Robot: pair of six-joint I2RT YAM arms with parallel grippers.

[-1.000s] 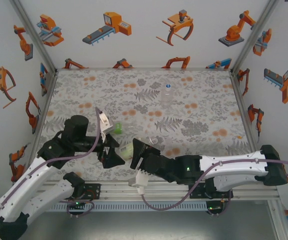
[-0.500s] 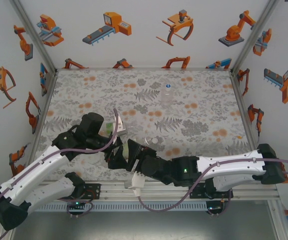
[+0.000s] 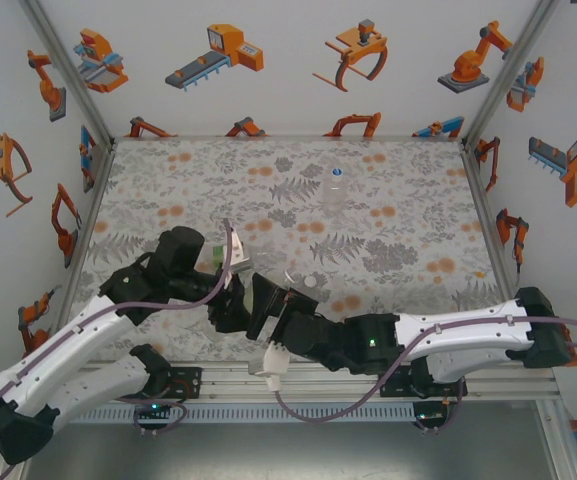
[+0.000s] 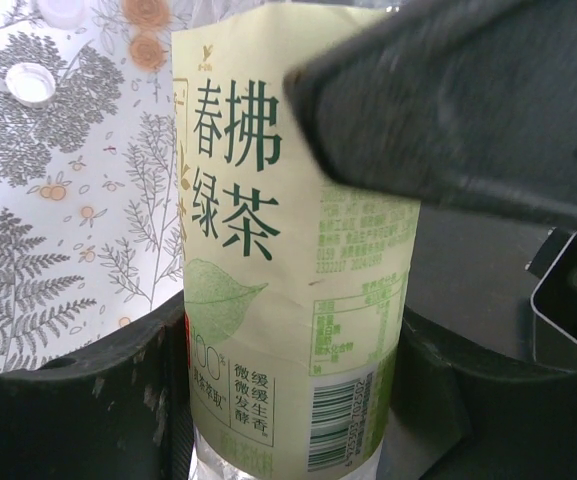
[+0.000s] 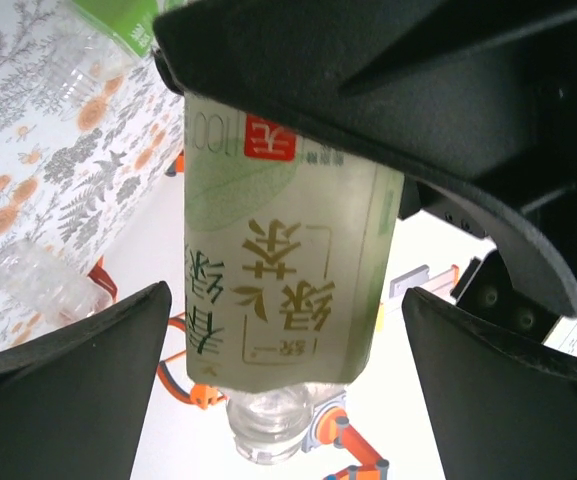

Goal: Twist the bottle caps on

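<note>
Left wrist view: the left gripper (image 4: 288, 420) squeezes the pale-label bottle (image 4: 268, 230) tight, so it cannot slip. The right gripper (image 5: 288, 390) has its fingers wide apart around it, not touching. A white cap (image 4: 30, 82) lies loose on the table (image 4: 28, 260) beyond.

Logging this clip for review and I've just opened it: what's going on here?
The left gripper is clamped on a green tea bottle with a pale yellow-green label, held between the two arms. The right gripper has its jaws open around the same bottle, with gaps on both sides. The bottle's neck looks uncapped. A white cap lies loose on the table, and an unlabelled bottle stands at the far side.
</note>
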